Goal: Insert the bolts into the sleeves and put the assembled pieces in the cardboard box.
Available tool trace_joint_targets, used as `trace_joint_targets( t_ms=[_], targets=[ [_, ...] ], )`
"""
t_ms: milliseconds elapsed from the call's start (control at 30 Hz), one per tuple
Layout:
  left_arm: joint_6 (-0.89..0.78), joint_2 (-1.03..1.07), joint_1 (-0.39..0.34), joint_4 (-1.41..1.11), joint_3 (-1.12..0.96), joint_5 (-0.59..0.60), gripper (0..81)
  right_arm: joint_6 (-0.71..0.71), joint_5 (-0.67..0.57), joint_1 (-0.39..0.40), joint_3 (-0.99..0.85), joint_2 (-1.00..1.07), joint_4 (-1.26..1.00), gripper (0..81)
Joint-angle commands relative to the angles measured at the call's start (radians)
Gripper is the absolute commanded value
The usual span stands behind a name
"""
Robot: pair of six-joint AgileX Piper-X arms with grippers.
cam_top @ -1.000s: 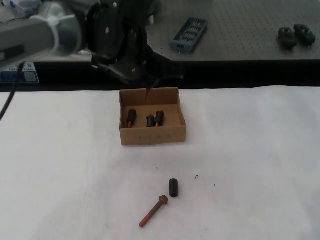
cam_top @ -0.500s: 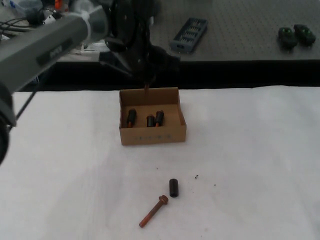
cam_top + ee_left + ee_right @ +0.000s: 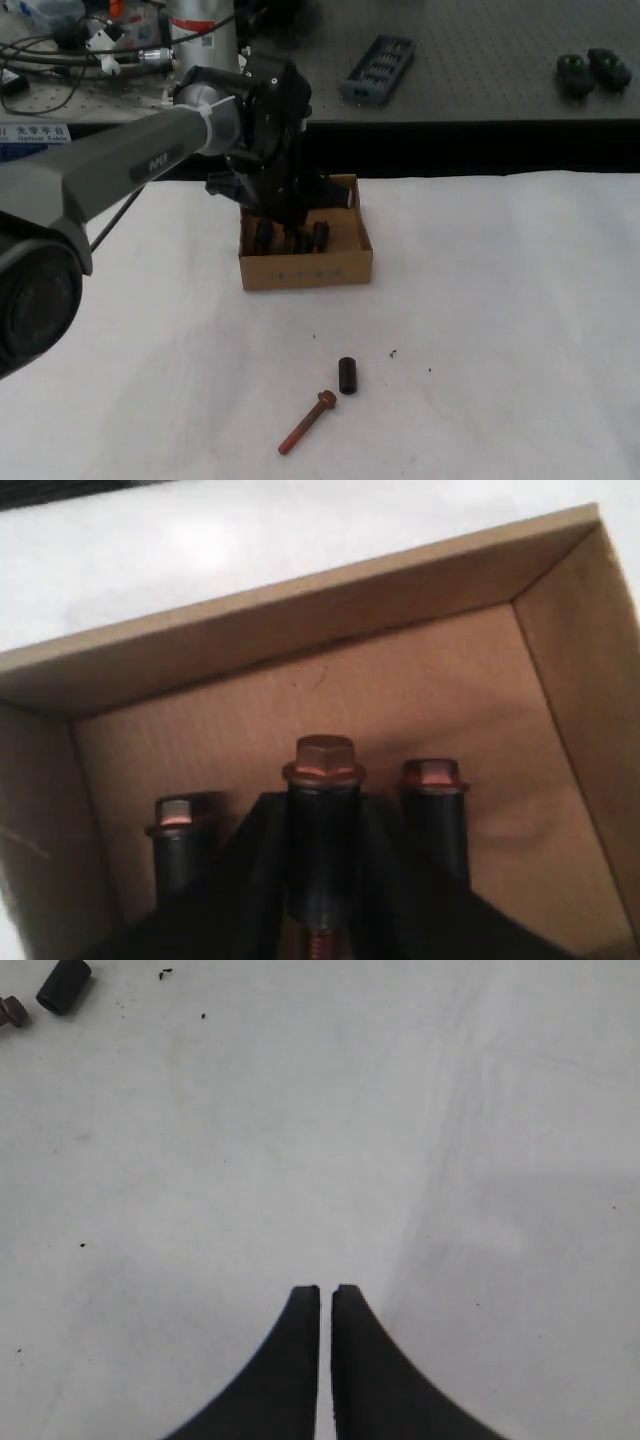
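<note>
Bolts: our left gripper (image 3: 322,815) grips one sleeved bolt (image 3: 322,762) in box (image 3: 300,630) | right gripper (image 3: 326,1295) closed, empty | loose bolt (image 3: 306,422), sleeve (image 3: 347,375) not joined yet.

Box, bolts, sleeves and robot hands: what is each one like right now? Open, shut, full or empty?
Box: open top, pieces inside.
Left hand: shut on a piece, moving down in the box.
Other pieces: bolts in sleeves, lying in the box.
Right hand: shut, empty.
Loose bolt: lying on the cloth, no sleeve on it.
Loose sleeve: empty, near the bolt's head.
</note>
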Motion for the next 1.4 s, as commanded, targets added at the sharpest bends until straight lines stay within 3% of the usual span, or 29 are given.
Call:
trace_joint_targets(
  t_ms=[0, 733, 800, 1000, 1067, 1233, 1367],
  targets=[
    [-0.013, -0.007, 0.0, 0.015, -0.022, -0.053, 0.6, -0.003, -0.001, -0.007, -0.002, -0.012, 0.0, 3.8],
    [-0.015, -0.007, 0.001, 0.181, -0.02, -0.013, 0.4, -0.003, -0.001, -0.007, -0.002, -0.012, 0.0, 3.8],
    [-0.015, -0.007, 0.001, 0.184, -0.02, -0.002, 5.0, -0.003, -0.001, -0.007, -0.002, -0.012, 0.0, 3.8],
    [-0.039, -0.007, 0.001, 0.186, -0.02, -0.002, 29.1, -0.003, -0.001, -0.007, -0.002, -0.012, 0.0, 3.8],
    [-0.041, -0.007, 0.001, 0.186, -0.02, -0.002, 31.8, -0.003, -0.001, -0.007, -0.002, -0.012, 0.0, 3.8],
    [-0.041, -0.018, 0.001, 0.156, -0.02, 0.001, 27.9, -0.003, -0.001, -0.007, -0.002, -0.012, 0.0, 3.8],
    [-0.041, -0.059, 0.001, 0.127, -0.022, 0.051, 17.1, -0.003, -0.001, -0.007, -0.002, -0.012, 0.0, 3.8]
  ],
)
